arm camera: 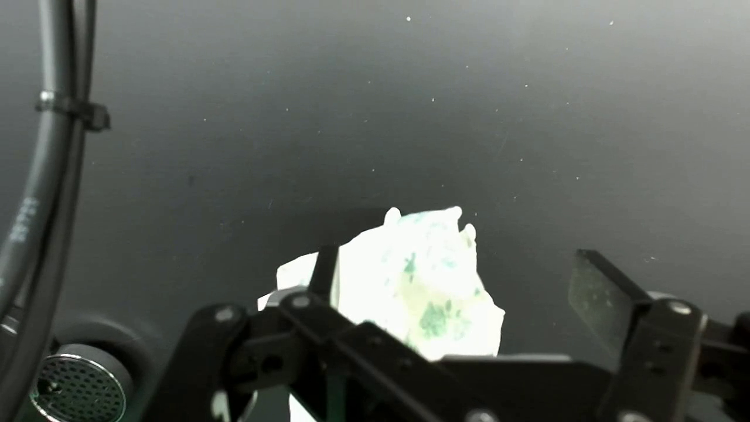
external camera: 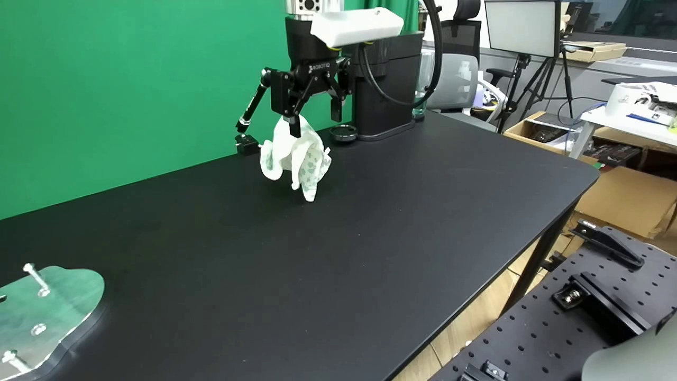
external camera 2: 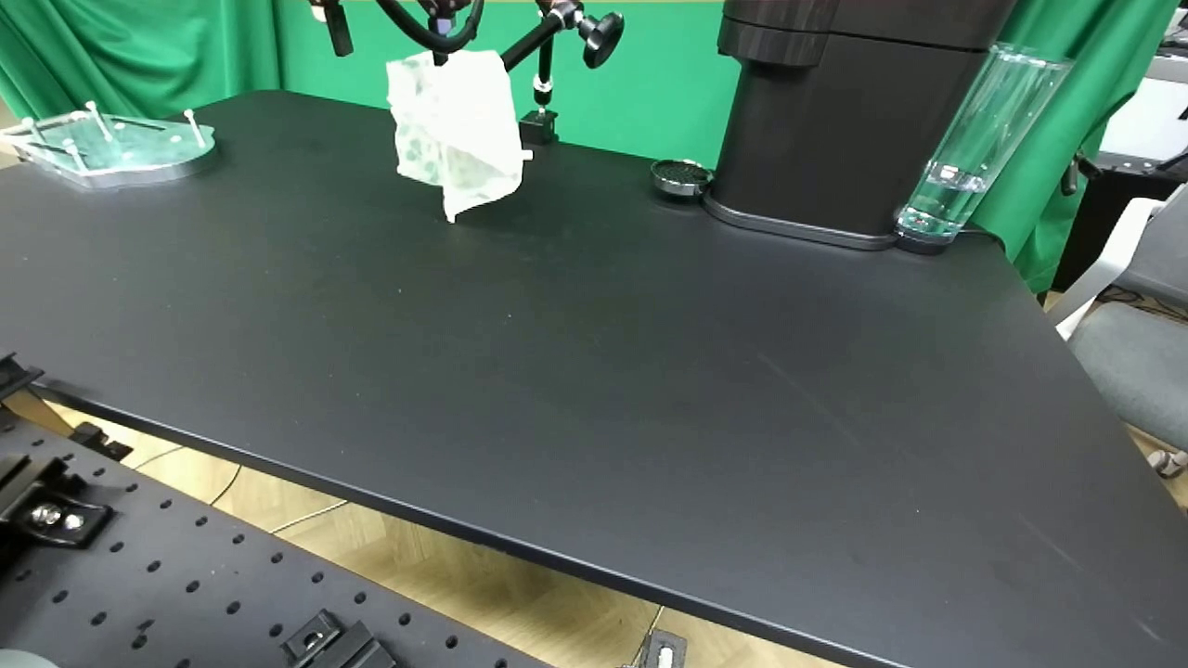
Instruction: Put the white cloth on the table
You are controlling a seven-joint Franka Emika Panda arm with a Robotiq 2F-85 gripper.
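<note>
The white cloth with green print hangs bunched over the far part of the black table. In an exterior view it hangs at the end of a black jointed stand arm; what holds its top is hidden. My gripper is at the cloth's upper part with its fingers wide apart. In the wrist view the gripper has one finger against or right beside the cloth; a gap shows between the cloth and the opposite finger. I cannot tell whether the cloth's lower tip touches the table.
The stand's base is at the table's back edge. A black machine with a water tank stands at the back. A round metal tray is beside it. A clear plate with posts lies at the far end.
</note>
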